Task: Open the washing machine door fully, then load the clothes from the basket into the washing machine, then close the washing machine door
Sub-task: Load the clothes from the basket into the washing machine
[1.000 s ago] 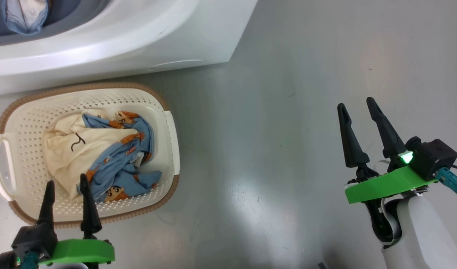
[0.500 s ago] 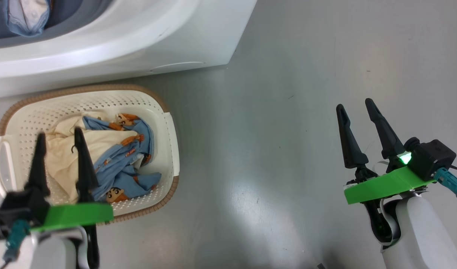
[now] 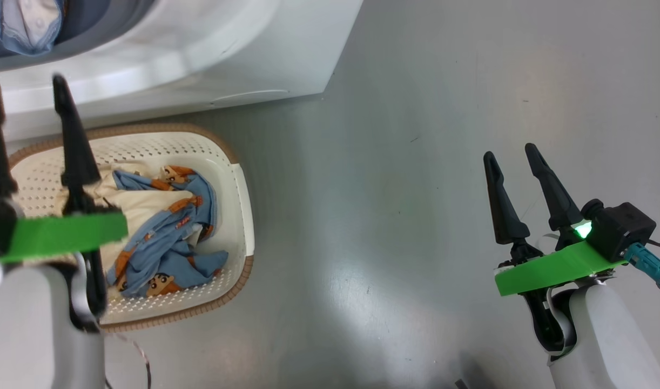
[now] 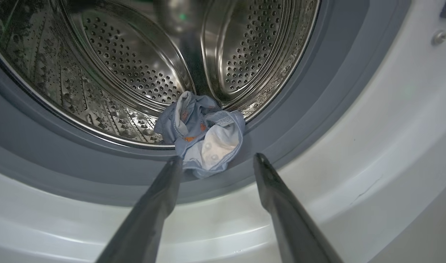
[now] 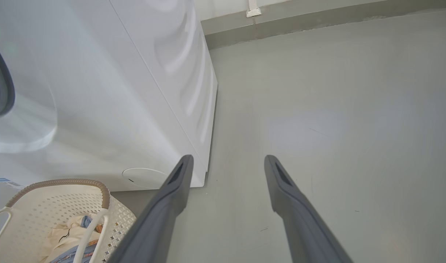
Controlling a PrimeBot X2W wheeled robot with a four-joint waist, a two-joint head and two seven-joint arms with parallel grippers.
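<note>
The white washing machine [image 3: 200,59] stands at the top left, its steel drum [image 4: 135,73] open behind the grey rubber ring [image 4: 318,91]. Its door is out of view. One light blue garment [image 4: 204,135] lies across the drum's lip and the ring, the same garment [image 3: 30,27] showing at the head view's top left corner. My left gripper [image 4: 217,159] hangs open and empty just short of it, raised above the basket [image 3: 238,178]. Blue printed and cream clothes [image 3: 162,232] lie in the basket. My right gripper [image 3: 509,152] is open and empty over the floor, far right of the basket.
Grey floor [image 3: 395,162] stretches between the basket and my right arm. The machine's side panel [image 5: 142,91] runs back to a wall skirting [image 5: 318,18]. The basket [image 5: 58,219] sits against the machine's lower front, near a round white cap [image 5: 144,174].
My left gripper has risen from the basket's near edge, passed over the clothes and now points at the drum opening, still open and empty. The right arm has stayed put.
</note>
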